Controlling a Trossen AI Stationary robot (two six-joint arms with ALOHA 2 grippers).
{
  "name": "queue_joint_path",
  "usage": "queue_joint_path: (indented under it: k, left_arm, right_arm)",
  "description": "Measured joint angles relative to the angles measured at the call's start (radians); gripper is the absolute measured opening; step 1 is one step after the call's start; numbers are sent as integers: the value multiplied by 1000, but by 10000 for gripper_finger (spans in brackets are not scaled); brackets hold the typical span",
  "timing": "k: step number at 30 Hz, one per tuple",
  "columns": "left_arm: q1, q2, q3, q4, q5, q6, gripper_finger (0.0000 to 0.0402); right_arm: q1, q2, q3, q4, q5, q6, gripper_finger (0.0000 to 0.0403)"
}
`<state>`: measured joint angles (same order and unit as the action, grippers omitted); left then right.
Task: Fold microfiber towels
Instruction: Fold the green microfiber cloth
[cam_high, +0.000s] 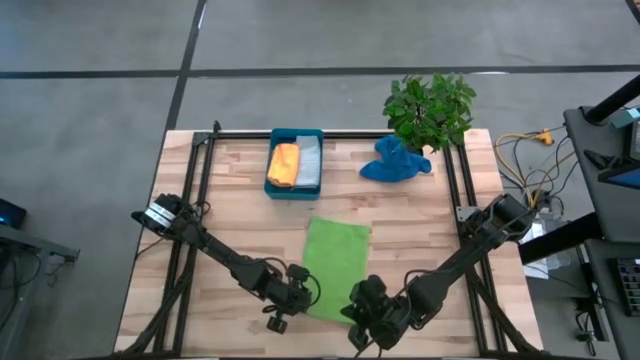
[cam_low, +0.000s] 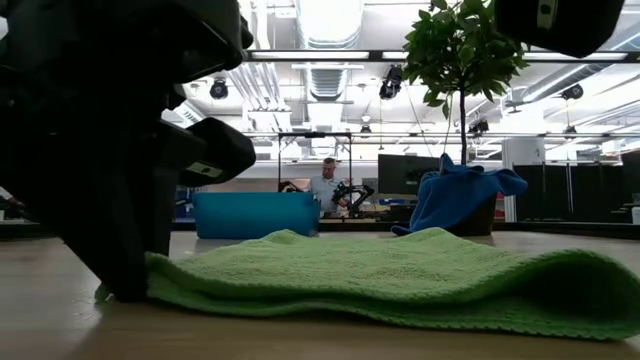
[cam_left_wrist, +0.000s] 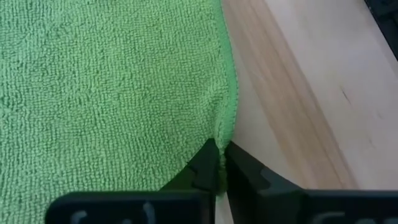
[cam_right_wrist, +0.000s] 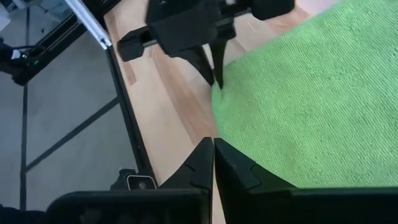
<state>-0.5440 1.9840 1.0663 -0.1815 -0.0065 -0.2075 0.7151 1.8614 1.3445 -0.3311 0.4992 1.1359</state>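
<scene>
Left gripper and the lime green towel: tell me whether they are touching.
Touching. The left wrist view shows the left gripper shut on the hem of the lime green towel, the edge pinched between its two dark fingers with no gap.

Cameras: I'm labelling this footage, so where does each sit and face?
High: overhead, straight down on the table; both arms show.
Low: table height, across the green towel toward the room; an arm looms close.
Left wrist: on the left gripper, shut on the towel's edge.
Right wrist: on the right gripper, shut at the towel's corner.
All share the green towel.
</scene>
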Motion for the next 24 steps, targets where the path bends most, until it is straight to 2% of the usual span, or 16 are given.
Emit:
queue_joint_path:
  k: [4,6,10,13,16,19,24]
  left_arm:
    - [20,-41,10,-6,9,1,2]
    - [32,-60,16,-10,21,1,1]
    - [59,-70,22,-10,24,-5,1]
    - [72,-73,23,-10,27,-36,1]
    - [78,-73,23,-10,33,-58,0]
    - [78,-73,23,-10,32,-76,0]
    - [78,-73,23,-10,34,-81,0]
  right_arm:
    - [0,17,0,47,-2,-91,9]
    - [0,38,-3,85,-37,-150,12]
    - [-3,106,-4,196,-216,-315,46]
    - [-4,153,-4,205,-294,-337,89]
    - [-4,168,-5,174,-285,-338,139]
    - [-5,166,-5,132,-227,-369,183]
    - [-5,164,-8,36,-211,-438,219]
